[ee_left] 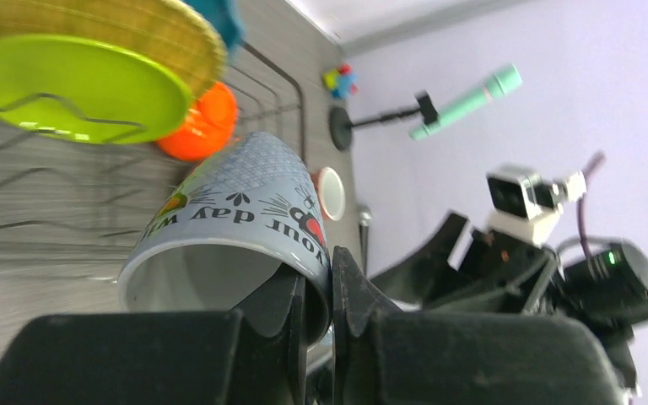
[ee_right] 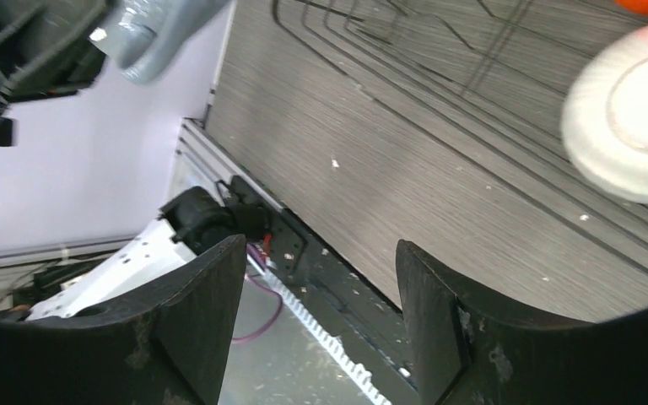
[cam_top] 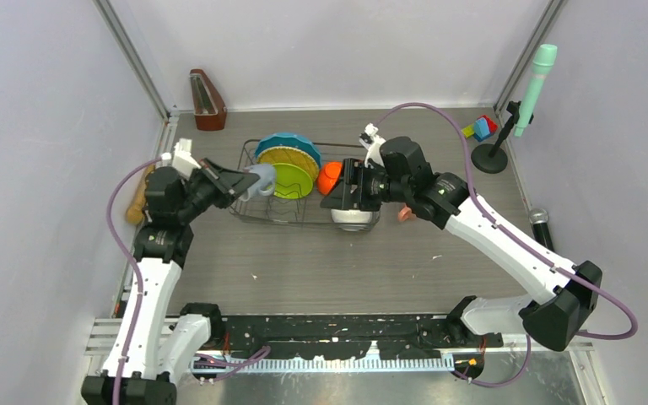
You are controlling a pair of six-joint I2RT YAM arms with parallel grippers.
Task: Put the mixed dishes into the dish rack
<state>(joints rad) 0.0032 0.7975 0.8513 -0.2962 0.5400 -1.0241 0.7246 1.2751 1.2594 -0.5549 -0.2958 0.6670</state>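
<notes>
Top external view: at the dish rack's (cam_top: 304, 221) nine o'clock end, the left gripper (cam_top: 240, 181) pinches the rim wall of the small pale grey-blue cup (cam_top: 261, 179), jaws nearly together, with the cup tipped on its side. Toward the rack's twelve o'clock, three plates stand on edge: the blue dotted scalloped plate (cam_top: 291, 141) rearmost, then the yellow-orange woven-look plate (cam_top: 287, 156), then the lime green plate (cam_top: 294, 180). The orange bowl (cam_top: 329, 177) sits at their three o'clock. The white bowl (cam_top: 353, 219) lies at the rack's four o'clock corner, under the right gripper (cam_top: 337, 198), whose jaws stand wide apart, holding nothing. The pink mug (cam_top: 405, 214) rests on the table at the white bowl's three o'clock.
</notes>
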